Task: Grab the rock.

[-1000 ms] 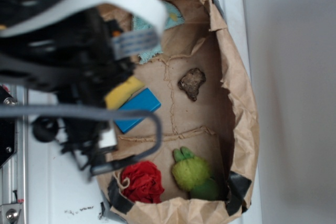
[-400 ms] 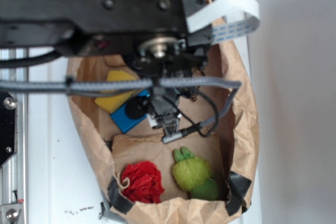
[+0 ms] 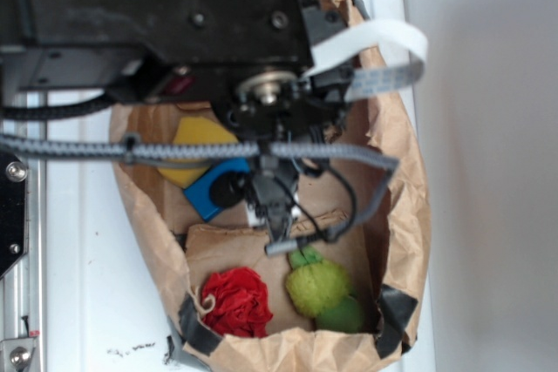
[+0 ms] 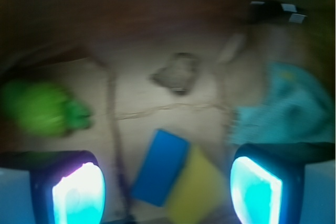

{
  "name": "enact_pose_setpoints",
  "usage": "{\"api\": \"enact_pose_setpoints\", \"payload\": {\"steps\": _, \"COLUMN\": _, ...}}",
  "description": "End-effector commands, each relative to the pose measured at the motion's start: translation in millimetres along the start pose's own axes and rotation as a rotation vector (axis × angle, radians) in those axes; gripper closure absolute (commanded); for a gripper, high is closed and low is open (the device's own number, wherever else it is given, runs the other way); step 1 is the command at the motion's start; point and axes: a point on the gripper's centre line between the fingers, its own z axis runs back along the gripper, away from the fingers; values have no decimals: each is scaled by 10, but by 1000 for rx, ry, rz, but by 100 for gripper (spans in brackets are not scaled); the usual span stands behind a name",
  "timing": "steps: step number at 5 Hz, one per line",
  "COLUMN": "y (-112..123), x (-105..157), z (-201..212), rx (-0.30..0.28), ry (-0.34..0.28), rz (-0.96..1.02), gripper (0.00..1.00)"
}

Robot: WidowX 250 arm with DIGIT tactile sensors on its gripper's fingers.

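Note:
In the wrist view the rock (image 4: 177, 73), a small lumpy grey-brown stone, lies on the brown paper floor ahead of my gripper (image 4: 168, 195), slightly blurred. The gripper is open, its two glowing fingertips (image 4: 79, 192) wide apart and nothing between them. Directly below the gap lie a blue block (image 4: 160, 174) and a yellow block (image 4: 197, 192). The rock is some way beyond the fingers and apart from them. In the exterior view the black arm (image 3: 261, 93) hangs over the paper bag (image 3: 405, 189) and hides the rock.
A green plush toy (image 3: 318, 289) and a red frilly ball (image 3: 237, 300) sit at the bag's near end. The blue block (image 3: 202, 196) and yellow block (image 3: 196, 141) lie at the left. A teal cloth (image 4: 286, 106) lies behind the rock. Crumpled bag walls surround everything.
The arm has swung from the left to over the middle of the bag and now covers the rock in the exterior view. Over the last half second it shifted only slightly.

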Motion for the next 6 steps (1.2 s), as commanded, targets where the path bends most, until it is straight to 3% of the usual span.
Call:
{"api": "enact_pose_setpoints", "payload": {"steps": 1, "y": 66, "x": 177, "z": 114, "rx": 11, "ry": -60, "rz": 49, "gripper": 0}}
{"api": "enact_pose_setpoints", "payload": {"steps": 3, "y": 66, "x": 177, "z": 114, "rx": 11, "ry": -60, "rz": 49, "gripper": 0}}
{"api": "enact_pose_setpoints", "payload": {"steps": 4, "y": 62, "x": 119, "z": -78, "rx": 85, "ry": -51, "rz": 45, "gripper": 0}}
{"api": "enact_pose_setpoints", "payload": {"steps": 5, "y": 21, "x": 275, "z": -352, "rx": 130, "ry": -146, "rz": 71, "gripper": 0}}
{"api": "enact_pose_setpoints", "payload": {"steps": 6, "y": -1, "x": 305, "z": -482, "rx": 96, "ry": -146, "rz": 60, "gripper": 0}}
